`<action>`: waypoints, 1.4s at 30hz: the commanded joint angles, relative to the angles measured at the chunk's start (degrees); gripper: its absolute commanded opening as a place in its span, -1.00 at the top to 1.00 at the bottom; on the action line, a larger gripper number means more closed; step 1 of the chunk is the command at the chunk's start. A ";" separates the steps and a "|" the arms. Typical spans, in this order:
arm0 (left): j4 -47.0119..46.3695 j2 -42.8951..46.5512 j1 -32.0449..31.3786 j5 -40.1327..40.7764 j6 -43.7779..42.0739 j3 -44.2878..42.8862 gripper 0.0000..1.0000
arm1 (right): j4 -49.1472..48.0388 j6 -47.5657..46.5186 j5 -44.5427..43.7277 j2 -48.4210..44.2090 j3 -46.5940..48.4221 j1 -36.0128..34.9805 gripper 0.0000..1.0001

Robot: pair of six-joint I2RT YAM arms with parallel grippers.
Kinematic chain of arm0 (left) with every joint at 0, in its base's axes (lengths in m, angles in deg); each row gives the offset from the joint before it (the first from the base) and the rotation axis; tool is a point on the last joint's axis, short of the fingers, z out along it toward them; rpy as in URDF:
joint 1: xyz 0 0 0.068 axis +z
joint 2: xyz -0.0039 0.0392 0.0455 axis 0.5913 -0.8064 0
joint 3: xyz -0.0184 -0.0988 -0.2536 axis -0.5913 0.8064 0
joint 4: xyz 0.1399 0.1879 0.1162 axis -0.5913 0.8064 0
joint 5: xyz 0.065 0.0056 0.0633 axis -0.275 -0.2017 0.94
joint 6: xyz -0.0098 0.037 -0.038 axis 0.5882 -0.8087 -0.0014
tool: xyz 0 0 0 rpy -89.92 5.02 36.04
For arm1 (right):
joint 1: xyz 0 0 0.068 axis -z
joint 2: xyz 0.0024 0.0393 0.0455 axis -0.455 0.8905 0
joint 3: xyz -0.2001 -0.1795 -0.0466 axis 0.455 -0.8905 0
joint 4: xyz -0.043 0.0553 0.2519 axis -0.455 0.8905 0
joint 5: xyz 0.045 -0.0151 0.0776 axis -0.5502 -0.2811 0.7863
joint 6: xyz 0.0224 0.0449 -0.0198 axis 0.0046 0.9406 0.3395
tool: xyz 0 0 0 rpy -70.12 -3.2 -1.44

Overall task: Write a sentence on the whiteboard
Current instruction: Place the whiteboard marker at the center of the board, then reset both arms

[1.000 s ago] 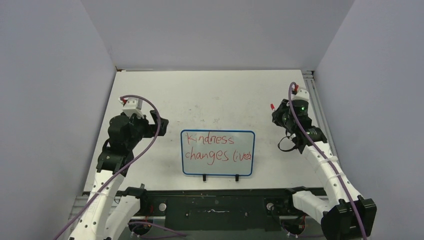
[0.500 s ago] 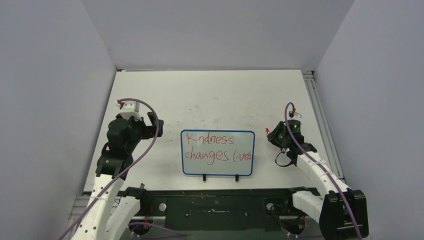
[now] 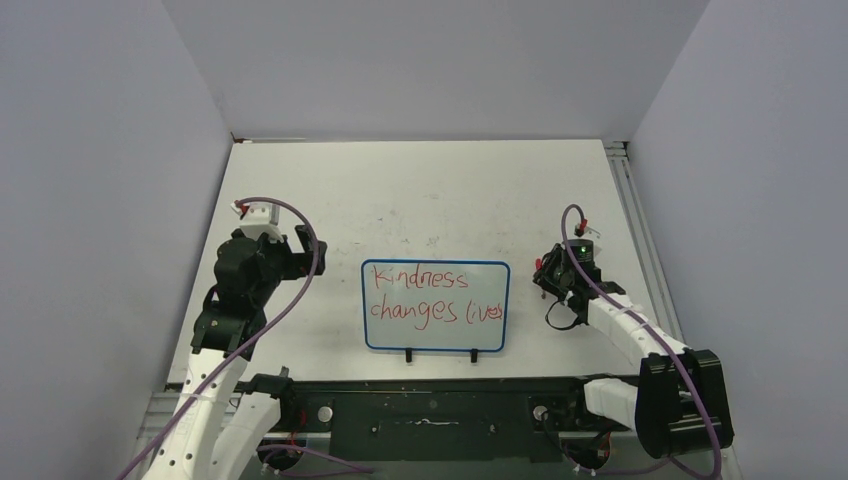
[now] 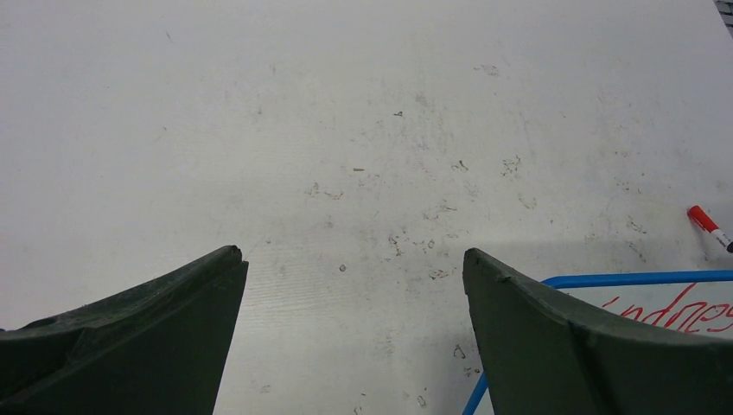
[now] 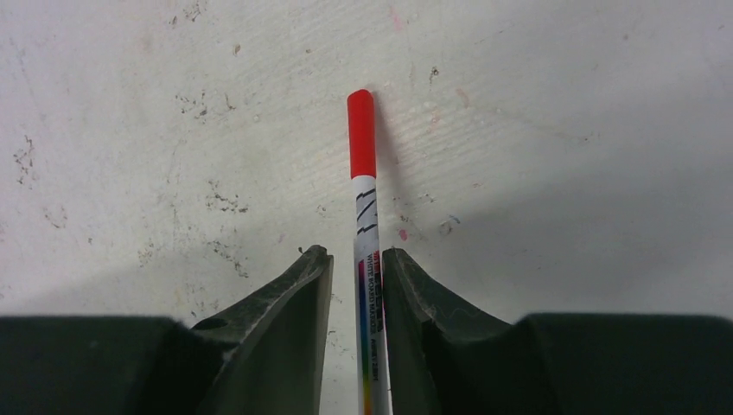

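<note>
While the scuffed white table fills the floor of the grey-walled booth, the two arms reach over it from its near edge, the left arm bent upward and the right arm stretched low; the whiteboard lies flat on the table between the two end effectors, well apart from each, its thin blue frame around red handwriting that reads "Kindness changes lives"; the left end effector hangs released over bare, speckled table, its jaws spread wide with nothing between them, and in its wrist view a blue corner of the board shows just past its right-hand finger; the right end effector sits low over the table to the right of the board, its jaws only narrowly parted around a whiteboard marker; a sliver of table shows between the barrel and the finger on the left of that wrist view, so the grip stands released rather than clenched, though I cannot tell whether the barrel rests on the table; the marker points straight ahead out of the jaws, its red cap well beyond the fingertips; two small black clips stand on the board's near long edge.
</note>
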 commanded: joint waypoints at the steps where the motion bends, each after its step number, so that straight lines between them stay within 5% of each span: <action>1: -0.47 0.17 0.34 0.74 -0.32 -0.29 -0.91 | -1.60 -1.12 -1.69 -0.65 0.05 0.15 0.33; 10: -0.77 0.70 0.98 3.74 0.40 -0.23 -0.95 | 1.95 -5.43 -4.35 -7.07 2.28 0.17 0.08; 28: -1.30 8.78 1.02 16.68 3.21 -1.20 -0.92 | 4.73 -19.18 -7.82 -34.80 8.72 0.04 -0.84; 42: -1.11 9.64 1.00 15.71 2.59 -1.46 -0.93 | 4.15 -19.00 -9.03 -38.85 7.83 0.04 -0.94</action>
